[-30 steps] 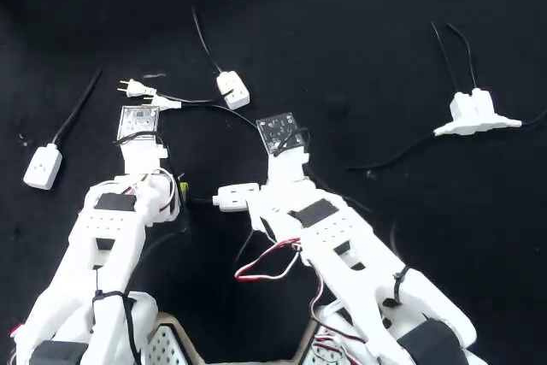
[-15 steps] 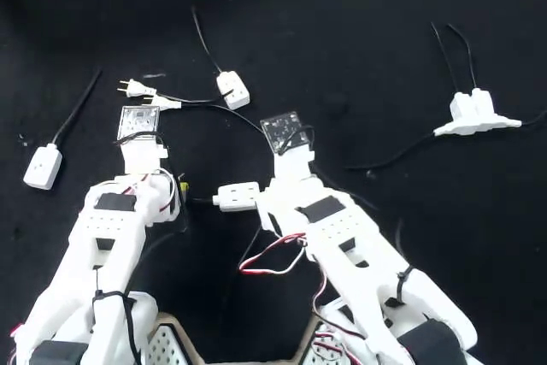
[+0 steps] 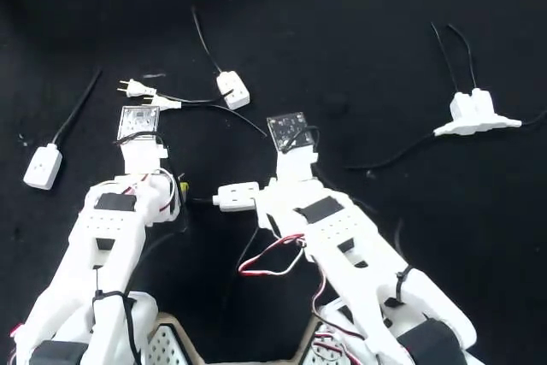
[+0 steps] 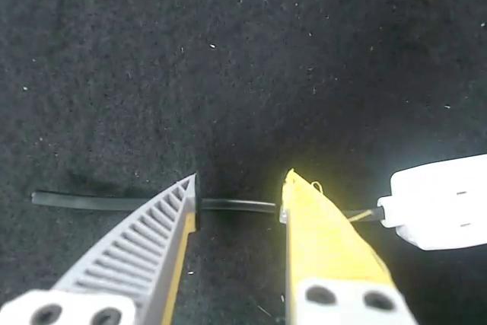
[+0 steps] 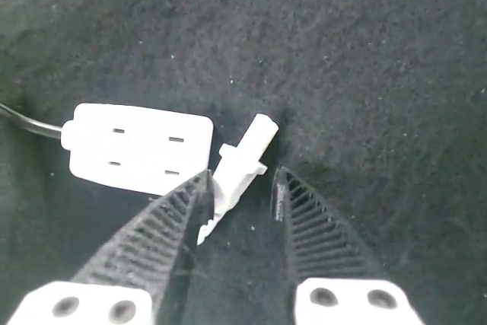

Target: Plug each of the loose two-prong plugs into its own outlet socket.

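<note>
The white plug (image 5: 242, 159) lies flat on the black cloth (image 3: 367, 49) between the fingers of the right gripper (image 5: 242, 180). This gripper is released: one finger (image 5: 179, 215) touches the plug body, and the other stands apart from it with cloth visible in the gap. Just beside the plug sits the four-slot outlet (image 5: 137, 148), slots facing up; whether the two touch cannot be told. The plug's long axis runs oblique to the outlet's long side, with its rounded end pointing away from the gripper. Its prongs cannot be made out. From above, this outlet lies between the two arms, close against the right arm, which covers the plug. The outlet's black cord (image 4: 236, 205) runs toward the left arm and passes between the fingers of the left gripper (image 4: 240, 188), which is likewise released and straddles the cord without clamping it. Farther out, a second loose plug (image 3: 135, 88) lies ahead of the left arm, its prongs and long axis pointing toward the table's left side. A small outlet (image 3: 232, 90) lies near it, its cord running toward the far edge but ending short of it. Another outlet (image 3: 43, 166) rests near the left edge, well apart. A power strip (image 3: 474, 114) with two plugs seated lies near the right edge. Open cloth extends between the right arm and the strip.
</note>
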Robot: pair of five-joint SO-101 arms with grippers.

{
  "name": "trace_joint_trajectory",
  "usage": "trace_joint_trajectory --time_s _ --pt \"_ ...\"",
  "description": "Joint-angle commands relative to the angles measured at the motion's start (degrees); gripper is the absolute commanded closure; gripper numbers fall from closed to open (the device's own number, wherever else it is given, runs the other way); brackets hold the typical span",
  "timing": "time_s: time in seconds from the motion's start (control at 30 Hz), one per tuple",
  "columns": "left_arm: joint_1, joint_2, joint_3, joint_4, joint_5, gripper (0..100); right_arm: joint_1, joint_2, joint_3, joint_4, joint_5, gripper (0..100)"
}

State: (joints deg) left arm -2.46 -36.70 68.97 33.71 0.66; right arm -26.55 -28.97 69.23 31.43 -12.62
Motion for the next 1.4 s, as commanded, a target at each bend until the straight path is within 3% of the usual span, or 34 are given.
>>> trace_joint_trajectory --time_s 0.0,0.27,0.57,0.8,0.97,1.07,1.37 --pt "-0.6 -1.7 -0.6 -0.9 0.6 81 -0.4 0.5 -2.5 -1.0 -0.2 87.1" --pt "-0.7 -1.7 -0.6 -0.9 0.6 81 10.6 0.4 -2.9 -0.9 6.6 87.1" --pt "-0.7 -1.7 -0.7 -0.7 0.6 81 0.8 0.5 -2.4 -0.9 6.6 87.1" --pt "-0.7 -1.7 -0.7 -0.6 0.6 81 1.3 0.6 -2.4 -0.5 6.3 87.1" --pt "-0.7 -1.7 -0.7 -0.8 0.6 81 4.3 1.4 -5.1 5.1 6.3 83.1" --pt "-0.7 -1.7 -0.7 -0.9 0.6 81 2.8 4.3 -7.4 7.5 6.3 79.3" --pt "-0.7 -1.7 -0.7 -0.9 0.6 81 -2.1 13.8 -12.8 7.7 5.3 80.4"
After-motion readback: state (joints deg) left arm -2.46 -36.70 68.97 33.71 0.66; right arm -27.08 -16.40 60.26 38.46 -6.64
